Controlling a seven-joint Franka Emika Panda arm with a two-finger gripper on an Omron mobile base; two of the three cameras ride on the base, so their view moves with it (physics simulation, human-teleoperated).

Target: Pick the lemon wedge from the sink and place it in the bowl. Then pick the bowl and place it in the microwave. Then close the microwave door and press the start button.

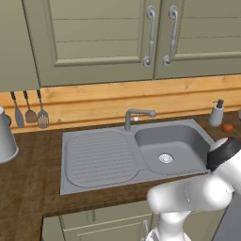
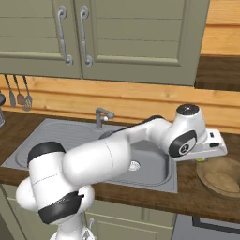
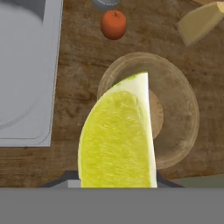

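In the left base view the sink point(image 1: 141, 153) basin lies empty, so the pick is done. In the right base view the end effector point(image 2: 202, 159) hangs at the bowl's point(image 2: 220, 176) ten o'clock. In the hand view it grips the lemon wedge point(image 3: 118, 140) over the bowl; release, microwave steps remain.

The lemon wedge point(image 3: 117, 140) is bright yellow with a pale, whitish edge. Under the tool, the bowl point(image 3: 175, 109) is light brown wood. The bench point(image 3: 78, 43) is dark brown wood with streaks. The sink point(image 1: 141, 150) is plain grey, with ribbed lines on one side.
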